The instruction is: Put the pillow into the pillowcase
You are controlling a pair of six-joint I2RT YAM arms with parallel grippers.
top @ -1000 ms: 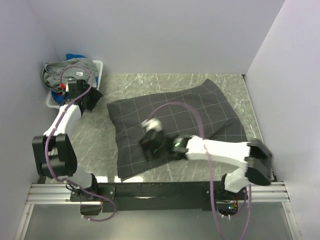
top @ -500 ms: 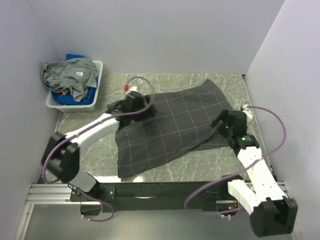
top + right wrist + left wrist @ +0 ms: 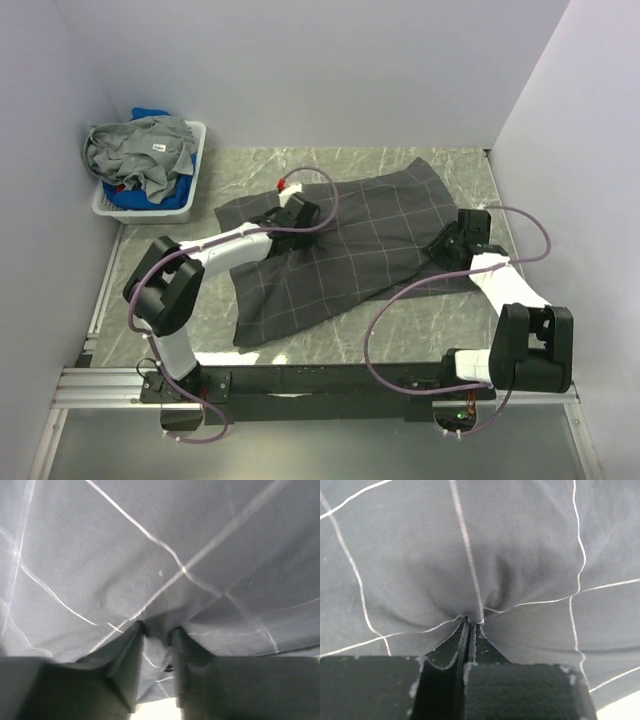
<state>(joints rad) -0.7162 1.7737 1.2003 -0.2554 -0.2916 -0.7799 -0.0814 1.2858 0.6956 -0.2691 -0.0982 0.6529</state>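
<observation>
The pillowcase, dark charcoal with a thin pale grid, lies spread flat across the marble table. My left gripper rests on its upper left part. In the left wrist view that gripper is shut, with a small pinch of the pillowcase puckered at its tips. My right gripper is at the cloth's right edge. In the right wrist view its fingers are closing on a fold of the pillowcase, which bunches between and over them. The pillow is out of view.
A white basket filled with grey and blue clothes stands at the back left corner. Plain walls close in the back and both sides. Bare marble table shows in front of the pillowcase, and the arms' rail runs along the near edge.
The left arm swung from the basket onto the pillowcase and shut on it. The right arm went from the cloth's front middle to its right edge and is closing on a fold there.
</observation>
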